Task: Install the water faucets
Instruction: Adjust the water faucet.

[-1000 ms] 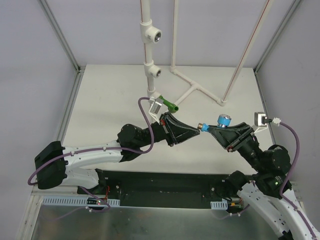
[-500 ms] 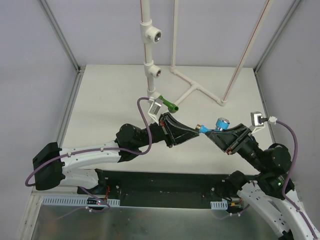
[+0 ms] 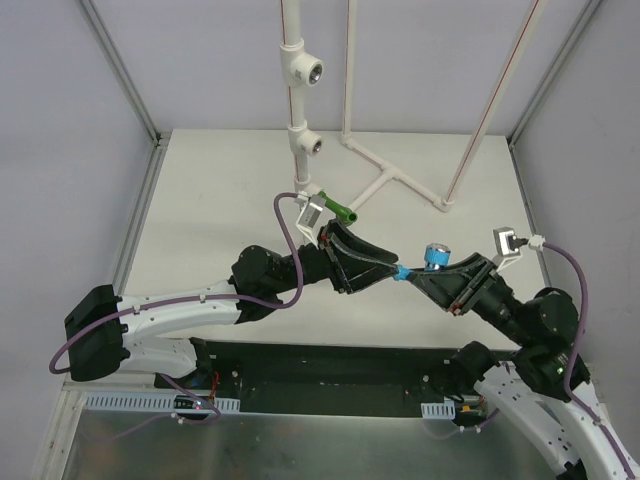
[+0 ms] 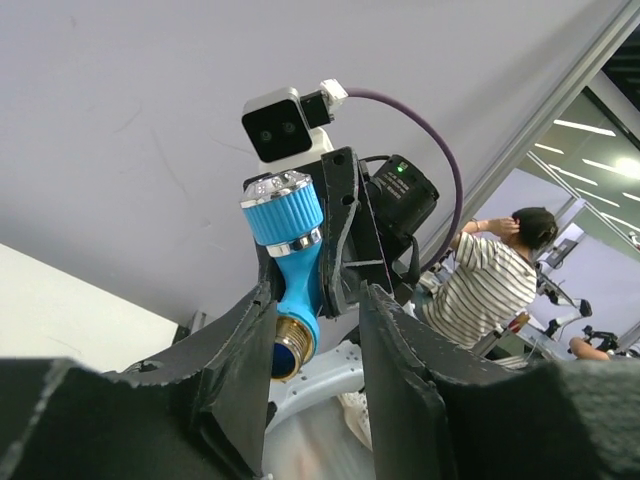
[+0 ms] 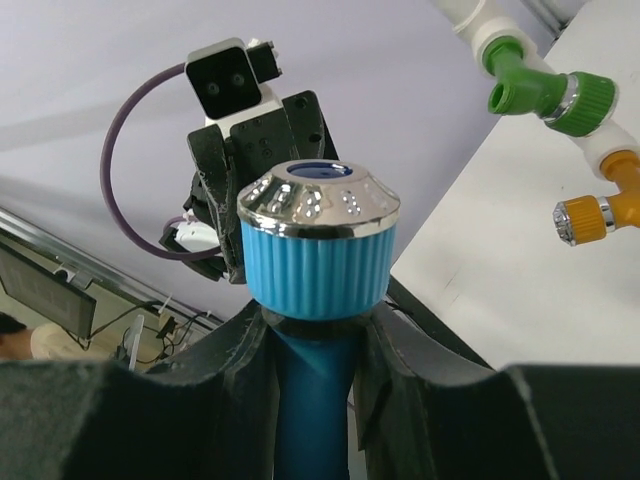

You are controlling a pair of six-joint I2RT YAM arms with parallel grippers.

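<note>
right pincer [image 5: 315, 345]: clamped on blue tap [image 4: 296, 262] | tap axis: threaded end aimed into left pincer [image 4: 318, 315] | left jaws: parted, straddling that end

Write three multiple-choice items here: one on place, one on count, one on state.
1. Where is the green faucet? A) mounted on the white pipe B) flat on the table C) on an arm's base
2. How many faucets show in the right wrist view? A) one B) two C) three
3. The right gripper is: A) open, empty B) shut on the blue faucet C) shut on a tee fitting
Answers: 1 A, it juts from the pipe; 2 C, an orange faucet joins the blue and green; 3 B, its fingers clamp the stem.
</note>
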